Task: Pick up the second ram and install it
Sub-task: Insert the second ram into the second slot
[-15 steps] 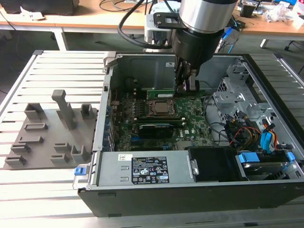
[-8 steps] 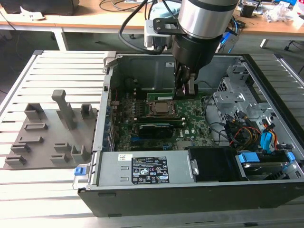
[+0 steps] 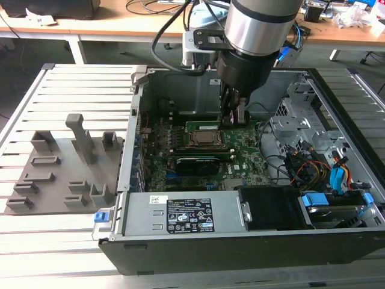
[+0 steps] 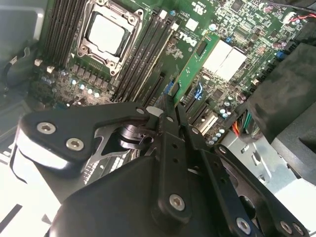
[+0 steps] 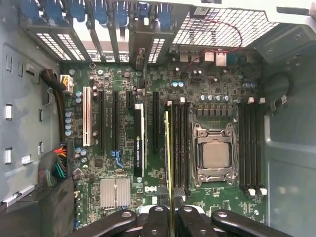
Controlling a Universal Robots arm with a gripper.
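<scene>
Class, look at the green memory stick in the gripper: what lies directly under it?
Under the second ram, held by the gripper, run black memory slots beside the CPU socket. Its lower edge is hidden.

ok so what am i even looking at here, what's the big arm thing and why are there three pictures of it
It is a robot arm reaching into an open computer case. The exterior view is from a camera standing off the arm; both wrist views come from cameras riding on it, looking down past its gripper at the motherboard. The fingers are shut on a thin green memory stick, seen edge-on beside the black memory slots next to the square processor socket. A grey parts holder sits beside the case.
</scene>
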